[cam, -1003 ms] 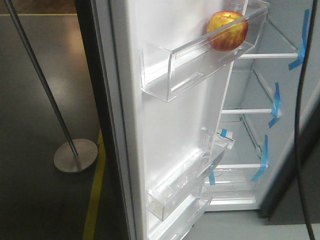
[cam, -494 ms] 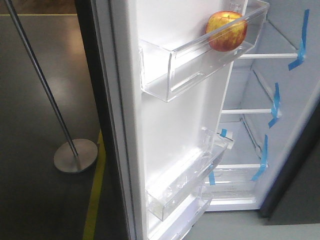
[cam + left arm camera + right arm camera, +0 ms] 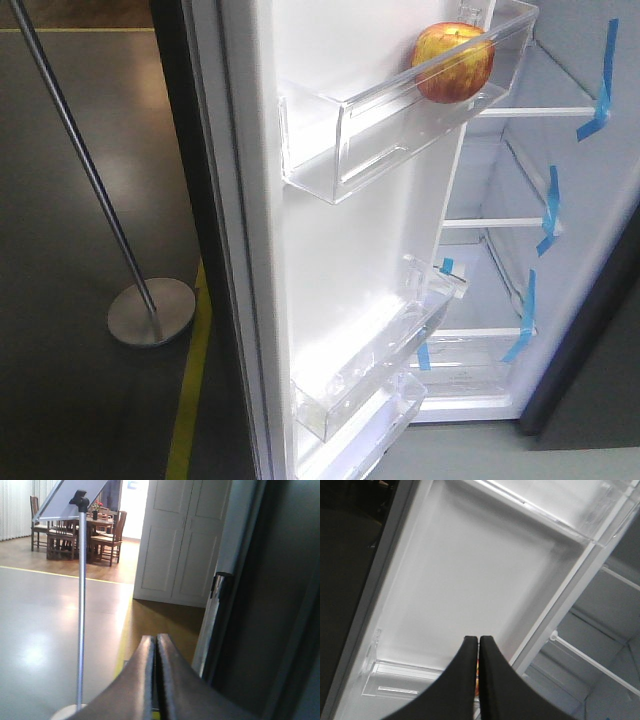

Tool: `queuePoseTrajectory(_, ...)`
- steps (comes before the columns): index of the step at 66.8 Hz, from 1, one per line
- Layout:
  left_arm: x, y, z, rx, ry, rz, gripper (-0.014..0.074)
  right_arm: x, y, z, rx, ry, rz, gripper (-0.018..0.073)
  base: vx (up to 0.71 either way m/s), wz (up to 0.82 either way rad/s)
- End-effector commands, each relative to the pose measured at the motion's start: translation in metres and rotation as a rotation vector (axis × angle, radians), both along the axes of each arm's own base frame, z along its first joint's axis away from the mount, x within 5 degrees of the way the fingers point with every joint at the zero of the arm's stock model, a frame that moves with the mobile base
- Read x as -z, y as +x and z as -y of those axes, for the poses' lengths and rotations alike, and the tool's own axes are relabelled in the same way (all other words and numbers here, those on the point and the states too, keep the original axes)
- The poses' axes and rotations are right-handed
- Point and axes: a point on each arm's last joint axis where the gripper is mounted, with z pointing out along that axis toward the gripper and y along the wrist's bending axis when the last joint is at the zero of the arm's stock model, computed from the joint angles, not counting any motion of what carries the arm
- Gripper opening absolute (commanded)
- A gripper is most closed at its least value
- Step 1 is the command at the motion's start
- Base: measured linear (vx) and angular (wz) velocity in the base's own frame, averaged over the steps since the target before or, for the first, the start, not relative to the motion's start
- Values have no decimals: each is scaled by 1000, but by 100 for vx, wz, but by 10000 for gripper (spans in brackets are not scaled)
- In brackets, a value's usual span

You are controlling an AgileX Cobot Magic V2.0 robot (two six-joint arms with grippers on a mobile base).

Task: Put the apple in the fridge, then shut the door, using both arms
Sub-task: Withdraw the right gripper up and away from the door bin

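Left claw (image 3: 154, 641): we find its two black fingers pressed together with nothing between them, hanging near the dark outer side of the door, with the silver pole stand on its round base (image 3: 150, 310) further left on the grey floor. Moving right, the tall narrow door (image 3: 330, 260), white inside, stands wide open. The small red-and-yellow glossy apple (image 3: 454, 62) rests in the upper clear plastic door shelf (image 3: 380, 140), exactly where it sat a second ago. Beyond it, the white fridge interior with clear shelves and blue tape strips (image 3: 548, 212) is exposed. The one change we record: a thin black line that crossed the far right edge of the front view a second ago has gone. Right claw (image 3: 479, 640): closed and empty, facing the door's white inner face. We judge placement complete and the closing push next, likely from the left arm, once the right arm is clear of the swing.
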Motion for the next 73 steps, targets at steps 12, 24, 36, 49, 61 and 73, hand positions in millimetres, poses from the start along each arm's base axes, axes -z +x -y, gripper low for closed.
queuePoseTrajectory(12,-13,-1,-1,3,-172,105,-7,52,-21,5,64,47,-24,-4,0,0)
queuePoseTrajectory(24,-15,-1,-2,3,-235,120,-7,116,-38,10,121,111,24,-4,0,0)
queuePoseTrajectory(36,-23,-3,-6,-4,-521,214,-7,153,-51,12,144,115,1,-4,0,0)
queuePoseTrajectory(49,-32,-5,-7,28,-780,252,-4,155,-54,12,140,121,4,-4,0,0)
queuePoseTrajectory(61,-75,-16,-3,97,-746,320,11,154,-54,12,142,122,8,-4,0,0)
queuePoseTrajectory(73,-114,-21,2,146,-733,324,78,153,-54,13,145,125,24,-4,0,0)
